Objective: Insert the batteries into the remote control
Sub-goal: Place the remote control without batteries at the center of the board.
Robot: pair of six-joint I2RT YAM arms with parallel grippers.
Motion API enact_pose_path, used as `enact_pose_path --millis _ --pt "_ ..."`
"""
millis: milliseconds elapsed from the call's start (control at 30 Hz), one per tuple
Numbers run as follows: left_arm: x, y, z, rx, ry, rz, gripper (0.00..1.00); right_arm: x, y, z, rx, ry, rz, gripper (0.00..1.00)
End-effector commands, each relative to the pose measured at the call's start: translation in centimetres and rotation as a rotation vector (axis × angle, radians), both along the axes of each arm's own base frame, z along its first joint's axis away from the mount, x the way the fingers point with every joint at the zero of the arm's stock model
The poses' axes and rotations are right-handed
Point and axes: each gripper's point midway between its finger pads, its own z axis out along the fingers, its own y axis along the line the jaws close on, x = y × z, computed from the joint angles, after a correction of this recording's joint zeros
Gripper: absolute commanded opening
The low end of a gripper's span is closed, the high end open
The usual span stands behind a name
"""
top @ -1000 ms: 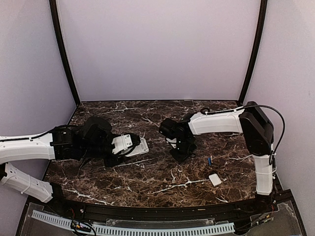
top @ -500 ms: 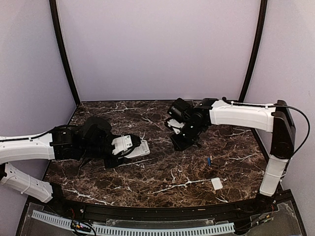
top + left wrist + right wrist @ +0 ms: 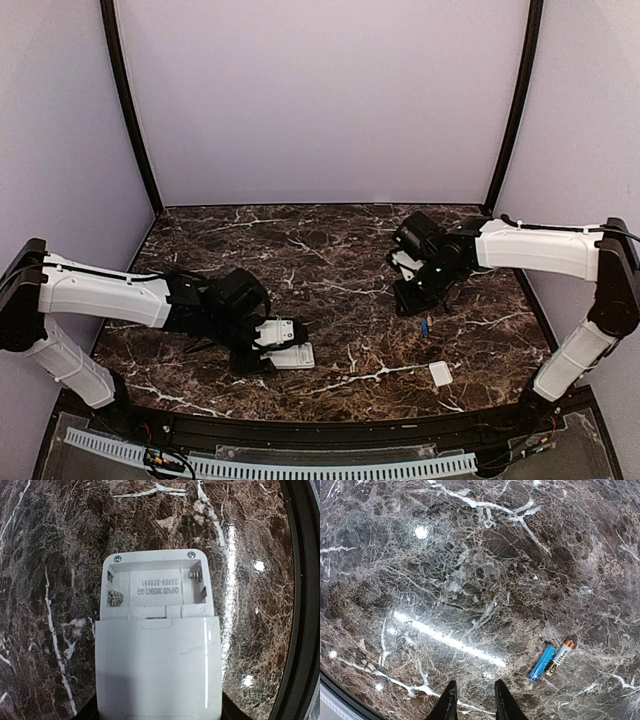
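We find thin cylindrical batteries (image 3: pixel 542 663) light, stiff, roll-prone; take mid-barrel. R gripper (image 3: pixel 475 702) ajar, empty; L gripper (image 3: pixel 283 340) clamps slim white plastic remote control (image 3: pixel 157 645).

Small white cover piece (image 3: pixel 438 373) flat on the dark marble table (image 3: pixel 330 250), near its front-right edge.
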Motion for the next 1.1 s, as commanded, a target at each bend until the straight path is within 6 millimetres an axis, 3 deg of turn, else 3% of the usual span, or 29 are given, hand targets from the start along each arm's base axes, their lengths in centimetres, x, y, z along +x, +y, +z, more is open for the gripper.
enact_pose_path --millis 0,133,400,433,533,633,833,1067 --pt "0.3 0.1 0.6 -0.076 0.083 -0.007 0.00 -0.4 0.0 0.3 0.053 -0.026 -0.023 0.24" --pt "0.7 2.7 -3.6 0.101 0.090 -0.016 0.00 -0.8 -0.1 0.2 0.070 -0.028 -0.017 0.25" --pt "-2.1 2.9 -7.0 0.186 0.309 -0.061 0.02 -1.4 0.0 0.0 0.097 -0.020 0.006 0.28" --pt "-2.2 2.9 -7.1 0.185 0.317 -0.061 0.07 -1.4 0.0 0.0 0.099 -0.020 0.007 0.28" --pt "-2.3 3.0 -7.0 0.183 0.317 -0.063 0.40 -1.5 0.1 0.2 0.106 -0.018 0.010 0.30" --pt "-2.4 3.0 -6.9 0.178 0.321 -0.054 0.61 -1.4 0.2 0.7 0.110 -0.024 0.008 0.32" --pt "-2.6 3.2 -6.7 0.180 0.330 -0.037 0.75 -1.1 -0.1 0.9 0.089 -0.022 -0.016 0.33" --pt "-2.4 2.6 -4.8 0.146 0.291 -0.034 0.77 -1.3 -2.5 0.4 0.005 0.005 -0.100 0.27"
